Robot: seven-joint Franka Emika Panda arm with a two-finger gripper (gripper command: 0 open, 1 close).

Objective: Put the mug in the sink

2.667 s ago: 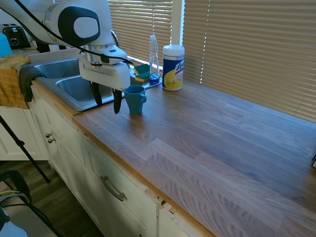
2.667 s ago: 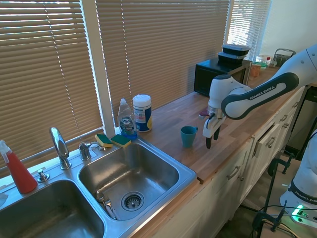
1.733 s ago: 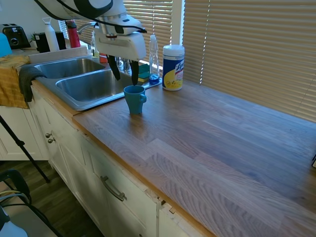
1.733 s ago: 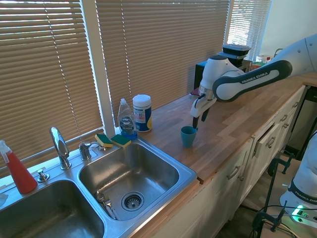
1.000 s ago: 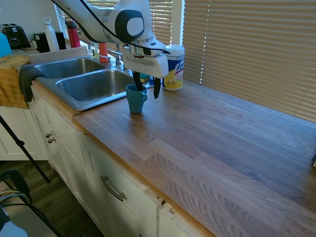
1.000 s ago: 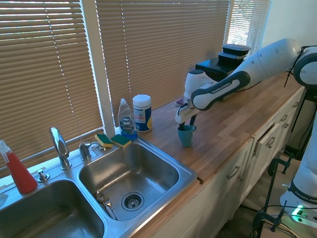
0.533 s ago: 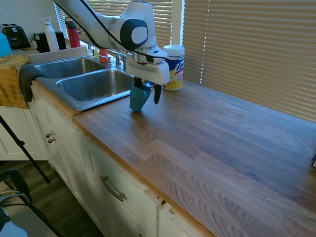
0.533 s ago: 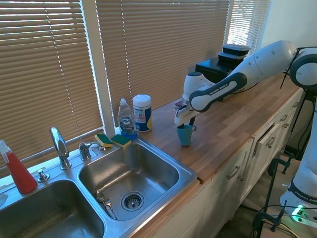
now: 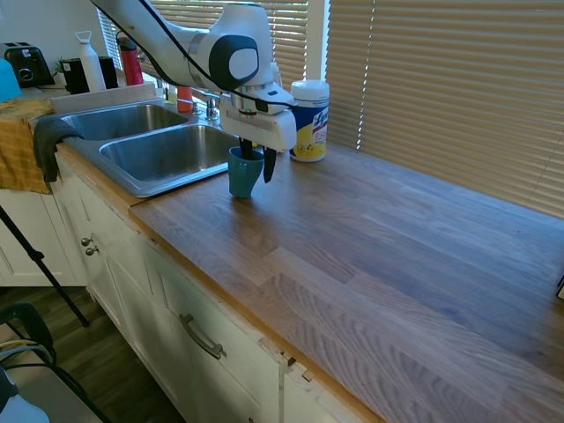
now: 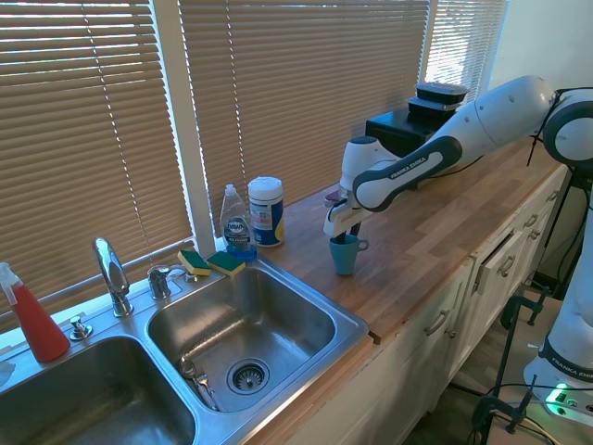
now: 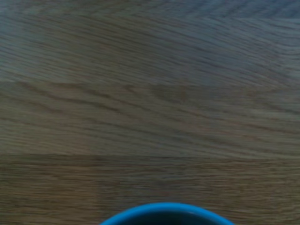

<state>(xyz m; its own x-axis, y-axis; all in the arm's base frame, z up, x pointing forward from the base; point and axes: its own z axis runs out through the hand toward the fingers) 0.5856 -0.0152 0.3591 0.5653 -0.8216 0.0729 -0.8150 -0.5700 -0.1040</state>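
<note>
In the first exterior view, you see that the claw (image 9: 254,161) is closing on the rim of the mug (image 9: 244,172): one finger is inside, one outside on the handle side. Half a second ago the mug was tilted; now it is more upright and a little nearer the sink (image 9: 159,152), which lies at 9 o'clock from it. I judge that the grasp is still being made and the carry has not started. Whether the mug has left the tabletop (image 9: 370,238) I cannot tell. The wipes canister (image 9: 309,121) has a yellow label, not readable.

In the second exterior view, the mug (image 10: 344,253) is at 2 o'clock from the basin (image 10: 243,329). You can read "FRANKA EMIKA" on the arm (image 10: 408,169). The soap bottle (image 10: 236,222) label is too small to read.

In the wrist view, only the blue rim (image 11: 165,212) shows over wood.
</note>
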